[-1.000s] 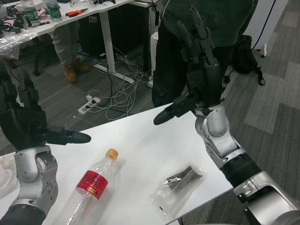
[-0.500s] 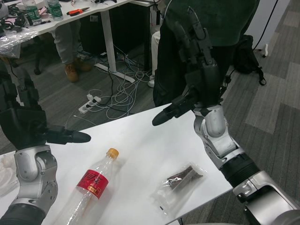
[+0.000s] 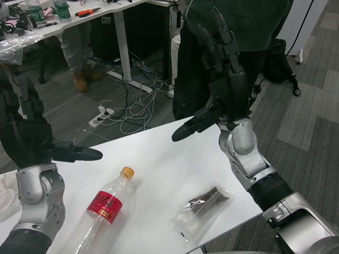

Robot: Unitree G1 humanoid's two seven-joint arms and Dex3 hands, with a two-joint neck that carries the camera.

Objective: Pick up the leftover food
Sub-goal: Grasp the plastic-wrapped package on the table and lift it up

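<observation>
My leftover food (image 3: pixel 208 199) is a dark brown chunk sealed in a clear, crinkled plastic bag. It lies flat and untouched on the white table, lower right of centre in the frame, near the table's right edge.

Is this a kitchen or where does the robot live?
Probably a lab or workshop, not a kitchen: tangled cables and a power strip on carpet, and tools on a second white desk.

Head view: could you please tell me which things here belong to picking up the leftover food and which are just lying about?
Job:
food bag, clear, dark leftovers inside
right hand, raised, empty
left hand, raised, empty

Lying about:
bottle, on its side
cables on the floor
far table with bottles and tools
</observation>
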